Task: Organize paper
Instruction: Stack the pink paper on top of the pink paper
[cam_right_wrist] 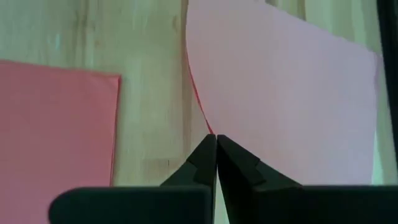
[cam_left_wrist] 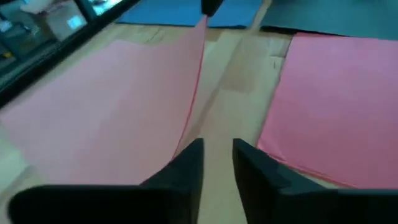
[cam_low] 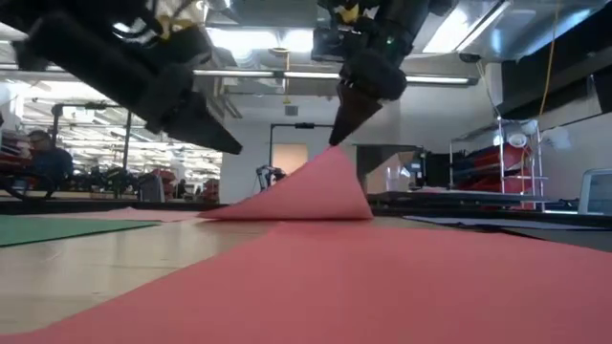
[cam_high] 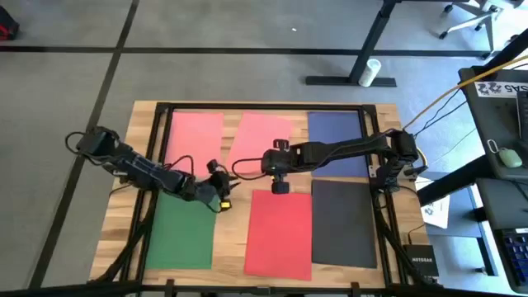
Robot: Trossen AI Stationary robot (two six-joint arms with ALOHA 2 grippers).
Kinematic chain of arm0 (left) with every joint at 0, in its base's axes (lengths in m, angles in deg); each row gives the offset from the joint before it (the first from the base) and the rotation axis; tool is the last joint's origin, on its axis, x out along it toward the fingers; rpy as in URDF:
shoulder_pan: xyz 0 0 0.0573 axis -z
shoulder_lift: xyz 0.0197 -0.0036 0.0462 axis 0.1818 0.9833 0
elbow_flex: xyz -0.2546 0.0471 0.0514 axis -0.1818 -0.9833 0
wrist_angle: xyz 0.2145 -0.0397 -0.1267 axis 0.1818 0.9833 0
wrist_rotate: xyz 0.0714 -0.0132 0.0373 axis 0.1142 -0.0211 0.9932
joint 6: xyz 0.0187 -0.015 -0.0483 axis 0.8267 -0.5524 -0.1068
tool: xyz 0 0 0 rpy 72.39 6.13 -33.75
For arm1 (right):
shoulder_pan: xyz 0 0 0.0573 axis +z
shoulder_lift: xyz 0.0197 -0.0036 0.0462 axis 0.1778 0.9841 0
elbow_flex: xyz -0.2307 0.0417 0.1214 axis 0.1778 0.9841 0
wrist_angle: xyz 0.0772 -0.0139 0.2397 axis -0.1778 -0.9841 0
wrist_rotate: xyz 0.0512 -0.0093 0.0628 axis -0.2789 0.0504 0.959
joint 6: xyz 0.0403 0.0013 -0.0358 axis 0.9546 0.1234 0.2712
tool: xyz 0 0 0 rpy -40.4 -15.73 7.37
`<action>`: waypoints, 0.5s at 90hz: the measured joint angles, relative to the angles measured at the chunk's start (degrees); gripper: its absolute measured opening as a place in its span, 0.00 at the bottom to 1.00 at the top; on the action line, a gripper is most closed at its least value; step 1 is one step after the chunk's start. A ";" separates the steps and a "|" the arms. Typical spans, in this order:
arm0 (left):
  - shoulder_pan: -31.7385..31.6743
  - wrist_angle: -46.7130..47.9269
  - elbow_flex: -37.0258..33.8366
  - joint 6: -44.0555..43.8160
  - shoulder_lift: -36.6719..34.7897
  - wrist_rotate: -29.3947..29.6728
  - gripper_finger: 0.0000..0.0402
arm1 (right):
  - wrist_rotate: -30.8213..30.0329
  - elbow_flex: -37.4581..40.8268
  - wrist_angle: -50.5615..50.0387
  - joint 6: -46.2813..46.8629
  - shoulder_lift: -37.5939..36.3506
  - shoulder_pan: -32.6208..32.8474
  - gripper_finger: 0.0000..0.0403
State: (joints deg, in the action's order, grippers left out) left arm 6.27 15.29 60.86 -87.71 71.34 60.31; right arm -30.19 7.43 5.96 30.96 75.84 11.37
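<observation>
Six sheets of paper lie on the wooden table: red (cam_high: 194, 136), pink (cam_high: 262, 136) and navy blue (cam_high: 337, 140) along the far side, green (cam_high: 183, 229), red (cam_high: 280, 235) and dark grey (cam_high: 342, 223) along the near side. My right gripper (cam_high: 279, 180) is shut on the pink sheet (cam_right_wrist: 286, 93), whose near right corner is raised. My left gripper (cam_left_wrist: 217, 163) is open with nothing between its fingers. It hovers by the green sheet's far right corner (cam_high: 216, 196) and faces the raised pink sheet (cam_left_wrist: 118, 106). My right gripper pinches the pink sheet's near right corner (cam_right_wrist: 210, 129) between its two fingertips, coming from above and pointing down. That corner (cam_low: 339, 151) is lifted into a peak. The rest of the sheet slopes down and lies on the table.
A dark frame (cam_high: 247, 106) runs around the table's edges. Bare wood shows between the sheets. Off the table to the right are a desk with a mouse (cam_high: 511, 157) and cables (cam_high: 445, 103). A white cylinder (cam_high: 369, 73) lies on the floor beyond.
</observation>
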 joint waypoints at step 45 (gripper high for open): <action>-5.91 -6.26 4.51 4.37 12.49 -0.57 0.44 | 1.36 0.01 3.26 0.09 0.00 0.00 0.00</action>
State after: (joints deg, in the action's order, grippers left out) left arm 0.36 9.03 65.36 -83.34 83.83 59.74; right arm -28.82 7.44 9.22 31.05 75.84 11.37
